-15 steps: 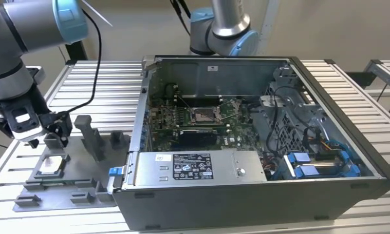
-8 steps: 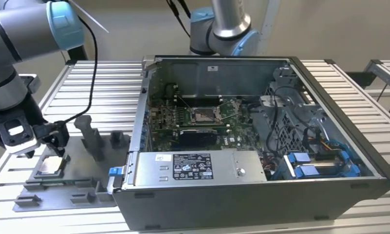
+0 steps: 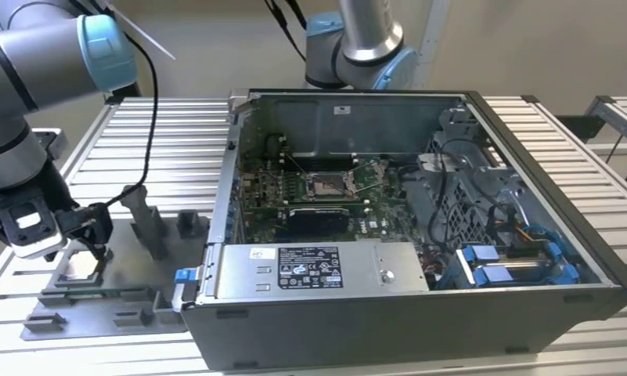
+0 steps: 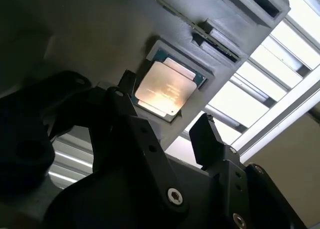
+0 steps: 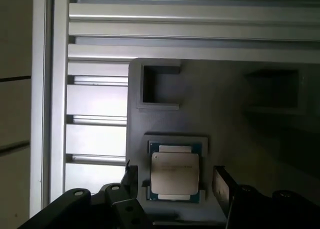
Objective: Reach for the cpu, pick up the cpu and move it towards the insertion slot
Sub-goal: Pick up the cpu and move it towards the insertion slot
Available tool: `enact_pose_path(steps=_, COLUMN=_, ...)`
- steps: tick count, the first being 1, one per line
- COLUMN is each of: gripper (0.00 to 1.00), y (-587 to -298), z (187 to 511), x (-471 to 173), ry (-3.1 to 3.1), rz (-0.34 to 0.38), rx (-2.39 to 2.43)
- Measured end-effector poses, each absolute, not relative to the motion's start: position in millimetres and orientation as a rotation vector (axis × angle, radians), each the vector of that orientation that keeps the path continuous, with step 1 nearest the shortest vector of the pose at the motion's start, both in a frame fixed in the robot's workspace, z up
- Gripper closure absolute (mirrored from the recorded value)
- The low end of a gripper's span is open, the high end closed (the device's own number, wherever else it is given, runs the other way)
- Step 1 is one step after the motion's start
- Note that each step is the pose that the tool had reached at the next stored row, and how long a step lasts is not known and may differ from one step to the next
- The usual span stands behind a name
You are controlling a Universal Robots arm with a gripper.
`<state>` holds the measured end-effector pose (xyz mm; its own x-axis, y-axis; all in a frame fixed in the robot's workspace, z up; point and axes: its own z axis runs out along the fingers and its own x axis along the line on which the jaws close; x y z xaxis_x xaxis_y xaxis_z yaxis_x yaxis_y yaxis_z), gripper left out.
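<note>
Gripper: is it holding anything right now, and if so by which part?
Nothing is held. The gripper is open and straddles the cpu, which lies in the grey fixture, with a gap showing on each side.

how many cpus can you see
1. The cpu lies in a recess of the grey fixture, between the open fingers. The slot looks empty; more may be hidden inside the case.

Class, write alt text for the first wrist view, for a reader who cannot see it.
The open gripper hangs over the cpu, one finger to each side, not yet closed. The chip lies in a recess of a grey fixture plate on a slatted table.
</note>
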<state>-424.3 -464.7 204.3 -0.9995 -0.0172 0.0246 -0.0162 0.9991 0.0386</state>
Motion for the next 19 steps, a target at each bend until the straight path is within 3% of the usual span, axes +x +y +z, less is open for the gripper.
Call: enact_pose_path(steps=19, gripper=0.0, y=-466.8, z=185.8, x=-424.3, ry=-3.116, rz=-0.06, rx=0.026)
